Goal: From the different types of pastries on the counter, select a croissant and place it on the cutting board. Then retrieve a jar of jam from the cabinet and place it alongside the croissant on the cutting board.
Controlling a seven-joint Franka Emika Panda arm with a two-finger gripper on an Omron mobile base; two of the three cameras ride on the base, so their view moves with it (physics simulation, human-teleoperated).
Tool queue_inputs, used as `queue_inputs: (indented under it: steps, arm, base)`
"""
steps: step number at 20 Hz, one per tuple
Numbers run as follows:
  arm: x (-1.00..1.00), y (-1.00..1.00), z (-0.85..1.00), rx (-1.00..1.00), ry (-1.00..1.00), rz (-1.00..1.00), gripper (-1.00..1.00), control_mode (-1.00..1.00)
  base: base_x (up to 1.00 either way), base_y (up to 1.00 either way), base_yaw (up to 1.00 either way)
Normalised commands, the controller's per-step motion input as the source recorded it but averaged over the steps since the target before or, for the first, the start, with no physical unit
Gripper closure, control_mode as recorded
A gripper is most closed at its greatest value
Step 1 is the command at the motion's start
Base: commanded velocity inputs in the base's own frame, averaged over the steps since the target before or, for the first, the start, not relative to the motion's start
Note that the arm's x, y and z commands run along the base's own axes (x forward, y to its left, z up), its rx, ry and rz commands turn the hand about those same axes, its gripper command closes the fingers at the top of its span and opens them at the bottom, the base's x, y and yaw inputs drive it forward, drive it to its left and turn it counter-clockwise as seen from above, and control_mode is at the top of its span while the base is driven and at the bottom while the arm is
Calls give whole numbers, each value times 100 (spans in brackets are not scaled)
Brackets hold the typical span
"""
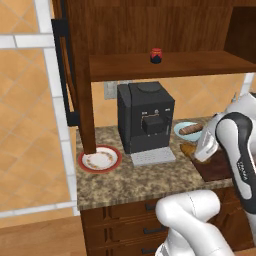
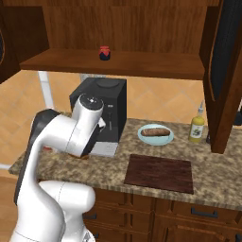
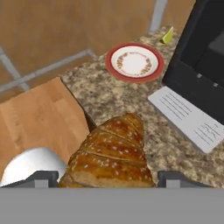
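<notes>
two pastries out over the speckled brown-beige granite counter [image 2: 212, 179], beneath the tall dark brown wooden cabinet [image 1: 150, 25] with its open shelf. next down in size: boxy black coffee machine [image 1: 146, 117] on a pale drip tray; flat dark reddish-brown cutting board [image 2: 159, 173], bare, lying in front of a pale blue plate with the long dark log-shaped pastry [image 2: 155, 132]; red-rimmed white plate [image 3: 134, 62] near the counter's end; yellow squeeze bottle [image 2: 196, 128] by the cabinet door. then the golden-brown, lumpy, seeded croissant [image 3: 109, 155], held above the counter in front of the coffee machine, between the fingers of the gripper [image 3: 107, 178]. fingers spread wide, one dark tip either side of the pastry, already gripping it. smallest: tiny dark jar of jam with red lid [image 1: 156, 55], up on the shelf.

probably light, flaky and easily crushed, with a ridged crust unlikely to slip. best held across the thick middle, not the tapering ends, with a gentle grip and a short carry over to the board.
</notes>
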Motion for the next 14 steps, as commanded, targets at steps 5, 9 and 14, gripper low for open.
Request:
queue_inputs:
  steps: [5,9,14]
  arm:
    - [0,-69,-5,3,2,-34,100,-100]
    - [16,-40,-23,0,6,-34,100,-100]
    - [32,-60,-26,0,6,-33,100,-100]
  base:
    - [0,0,0]
    - [0,0,0]
    - [0,0,0]
